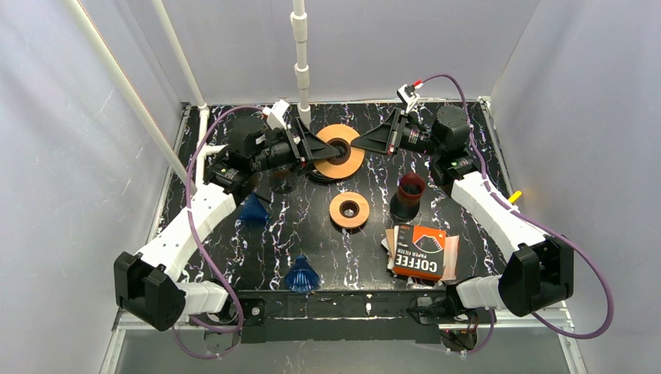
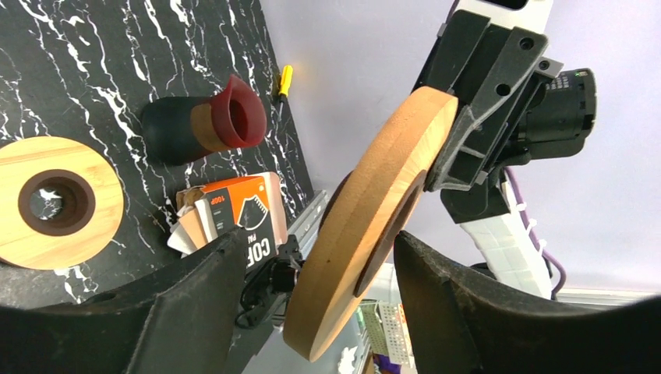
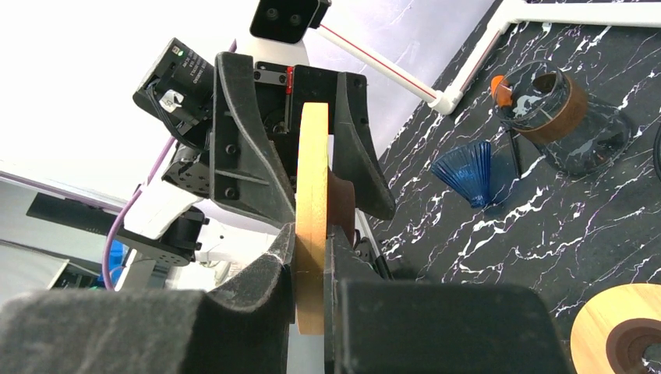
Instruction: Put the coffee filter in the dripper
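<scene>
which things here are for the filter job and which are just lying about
job: coffee filter pack; wooden ring clamped in right pincer, left pincer open around it; blue cones, possibly drippers
lying about: second wooden ring; red-rimmed cup; glass carafe

Both your arms are stretched toward the far side of the table (image 1: 327,253), with the left arm (image 1: 195,222) and right arm (image 1: 499,214) angled inward so the claws meet nose to nose, lifted off it. Your right claw (image 1: 358,143) is pinched tight on a wooden ring's (image 1: 351,165) edge. Your left claw (image 1: 333,148) just straddles it, with gaps showing either side.
</scene>
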